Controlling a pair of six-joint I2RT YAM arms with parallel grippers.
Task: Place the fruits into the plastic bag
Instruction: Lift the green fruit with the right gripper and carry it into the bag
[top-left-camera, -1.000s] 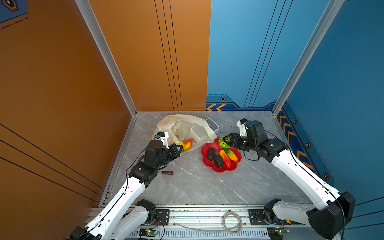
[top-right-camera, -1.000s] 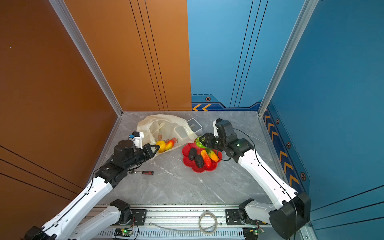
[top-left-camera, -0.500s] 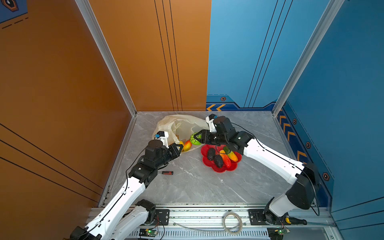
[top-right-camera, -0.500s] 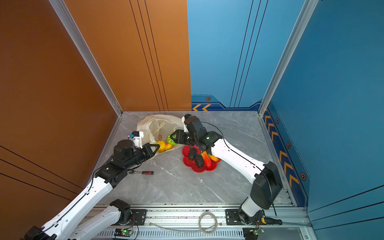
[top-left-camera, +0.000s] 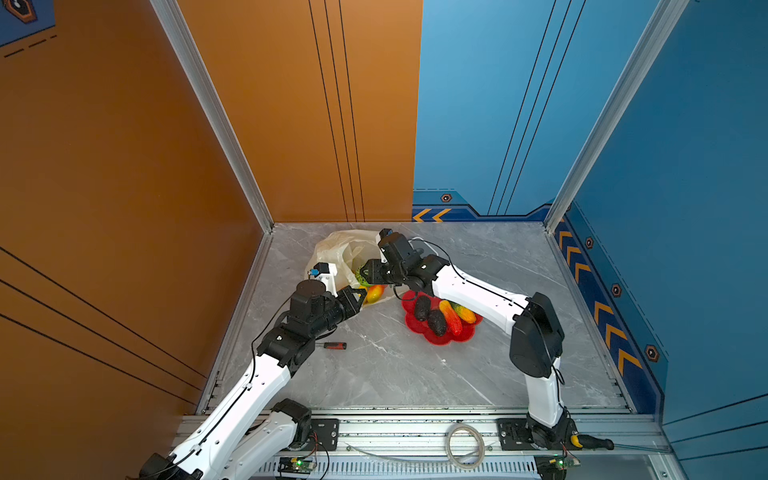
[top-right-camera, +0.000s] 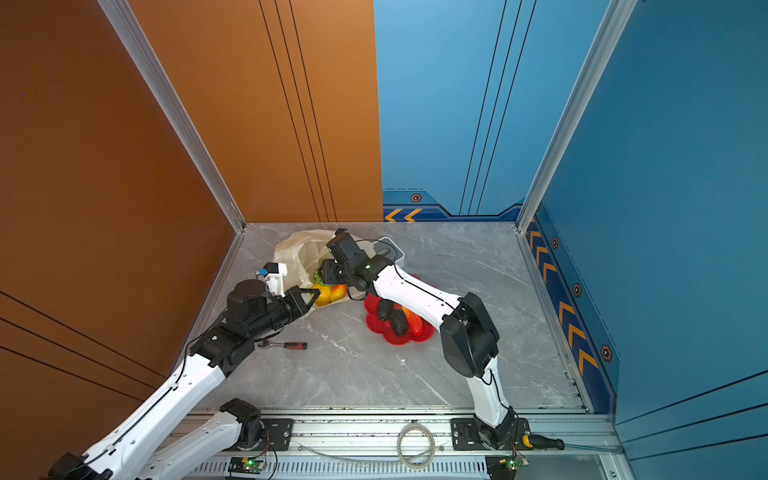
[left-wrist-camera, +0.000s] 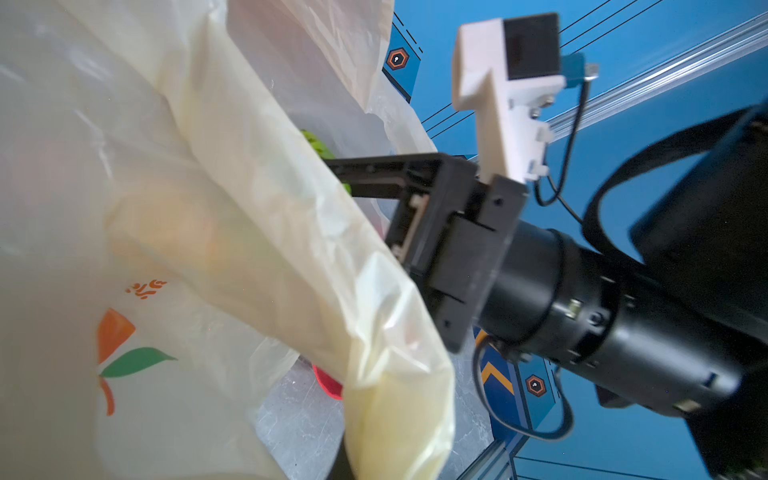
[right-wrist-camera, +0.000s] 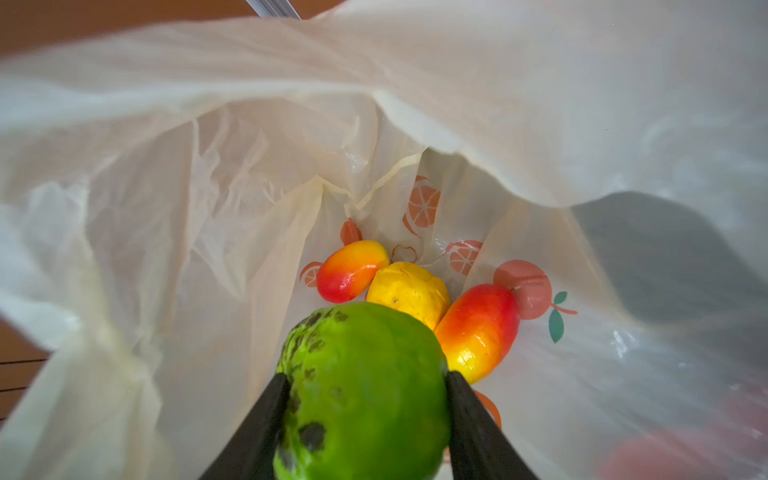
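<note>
Gripping the green fruit (right-wrist-camera: 365, 345), the right hand (right-wrist-camera: 368, 378) sits inside the wide mouth of the plastic bag (right-wrist-camera: 208, 187), with room around three fruits (right-wrist-camera: 409, 291) lying deeper. The left hand (top-left-camera: 360, 294) pinches the rim. The orange script (left-wrist-camera: 145, 287) is unreadable.

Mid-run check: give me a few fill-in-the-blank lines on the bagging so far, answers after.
1. The right gripper grips a round fruit coloured ____.
2. In the right wrist view, ____ loose fruits lie inside the plastic bag.
3. The left gripper is ____ on the bag's edge.
4. Two dark fruits lie on the ____ dish.
Missing words: green; three; shut; red.
</note>
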